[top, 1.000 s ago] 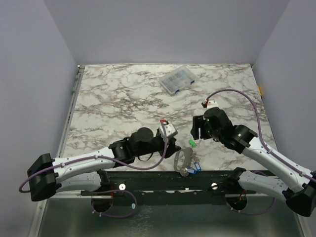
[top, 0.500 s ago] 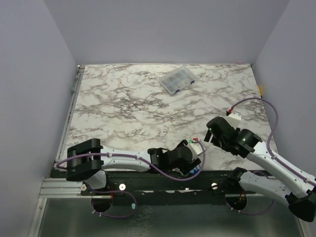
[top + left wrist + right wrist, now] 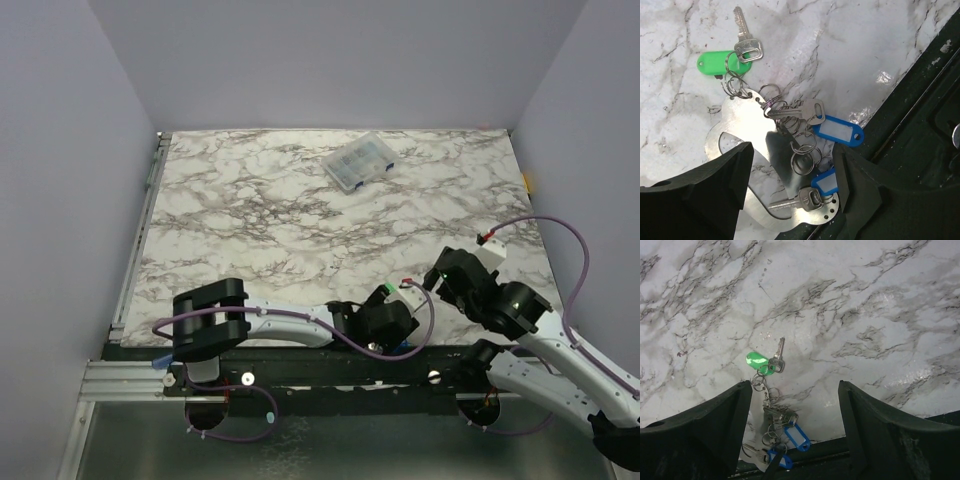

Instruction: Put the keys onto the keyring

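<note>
In the left wrist view the keyring (image 3: 742, 117), a flat silvery loop, lies at the table's front edge. A chain of small rings (image 3: 801, 146) lies across it. A green-headed key (image 3: 717, 64), a blue-headed key (image 3: 838, 131) and a second blue-headed key (image 3: 824, 181) sit along that chain. My left gripper (image 3: 792, 165) is open just above them, one finger on each side, touching nothing. My right gripper (image 3: 794, 405) is open and empty, higher up. It sees the green key (image 3: 757, 361) and a blue key (image 3: 796, 436) below it. In the top view the left gripper (image 3: 385, 320) hides the keys.
A clear plastic compartment box (image 3: 358, 162) lies at the back of the marble table (image 3: 260, 220). The black front rail (image 3: 920, 115) runs right beside the keys. The right gripper (image 3: 447, 283) sits close to the right of the left one.
My left arm has swung right along the front edge and now covers the keys and keyring. My right arm has drawn back to the right and towards the front.
</note>
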{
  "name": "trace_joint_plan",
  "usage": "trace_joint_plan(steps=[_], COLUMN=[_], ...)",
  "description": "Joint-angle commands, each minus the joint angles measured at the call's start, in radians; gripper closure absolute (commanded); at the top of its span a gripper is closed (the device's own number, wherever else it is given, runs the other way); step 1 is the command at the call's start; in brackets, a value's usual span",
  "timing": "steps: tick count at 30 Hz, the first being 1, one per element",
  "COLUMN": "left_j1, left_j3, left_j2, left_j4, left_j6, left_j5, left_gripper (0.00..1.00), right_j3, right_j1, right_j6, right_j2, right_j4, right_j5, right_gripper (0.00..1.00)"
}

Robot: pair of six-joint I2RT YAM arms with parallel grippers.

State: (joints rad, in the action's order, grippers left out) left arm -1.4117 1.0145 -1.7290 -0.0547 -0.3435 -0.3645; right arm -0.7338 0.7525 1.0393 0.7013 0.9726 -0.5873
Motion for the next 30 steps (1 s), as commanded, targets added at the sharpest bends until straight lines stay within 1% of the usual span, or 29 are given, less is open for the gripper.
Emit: trace_joint_plan(steps=[1, 4, 7, 12, 15, 16, 18, 20, 22, 24, 27, 30], left_j1=[-0.016, -0.026, -0.034, -0.035, -0.036, -0.036, -0.035, -0.034, -0.025, 0.011, 0.079, 0.089], left_j3=[0.043, 0.057, 0.064, 0.057, 0.019, -0.001, -0.062, -0.163, -0.273, -0.333, -0.316, -0.289], left_j2=[-0.067, -0.090, -0.075, -0.026, 0.006, 0.024, 0.078, 0.154, 0.220, 0.255, 0.237, 0.196], left_j4=[-0.039, -0.051, -0.057, -0.050, -0.023, -0.007, 0.057, 0.178, 0.334, 0.425, 0.434, 0.437], left_j6=[-0.015, 0.029, 0.091, 0.226, 0.349, 0.401, 0.492, 0.586, 0.643, 0.660, 0.615, 0.620], left_j5=[-0.040, -0.052, -0.048, 0.026, 0.115, 0.145, 0.208, 0.254, 0.277, 0.331, 0.416, 0.481], left_gripper=[0.30, 0.36, 0.39, 0.44, 0.45, 0.47, 0.50, 0.50, 0.48, 0.46, 0.50, 0.52], right_j3=[0.000, -0.001, 0.009, -0.007, -0.032, -0.038, -0.051, -0.053, -0.049, -0.038, -0.027, -0.022], right_j1=[0.002, 0.002, 0.001, 0.002, 0.001, 0.001, 0.002, 0.002, 0.001, 0.001, 0.001, 0.002], right_j6=[-0.005, -0.011, -0.017, -0.020, -0.036, -0.049, -0.075, -0.102, -0.131, -0.163, -0.193, -0.209], right_j2=[0.013, 0.007, -0.009, -0.035, -0.055, -0.064, -0.080, -0.102, -0.130, -0.160, -0.186, -0.190], right_j4=[-0.035, -0.037, -0.049, -0.051, -0.058, -0.065, -0.076, -0.092, -0.117, -0.154, -0.181, -0.187], right_j5=[-0.034, -0.034, -0.028, -0.065, -0.101, -0.114, -0.129, -0.136, -0.133, -0.122, -0.114, -0.112], right_gripper=[0.21, 0.21, 0.21, 0.21, 0.21, 0.21, 0.21, 0.21, 0.21, 0.21, 0.21, 0.21])
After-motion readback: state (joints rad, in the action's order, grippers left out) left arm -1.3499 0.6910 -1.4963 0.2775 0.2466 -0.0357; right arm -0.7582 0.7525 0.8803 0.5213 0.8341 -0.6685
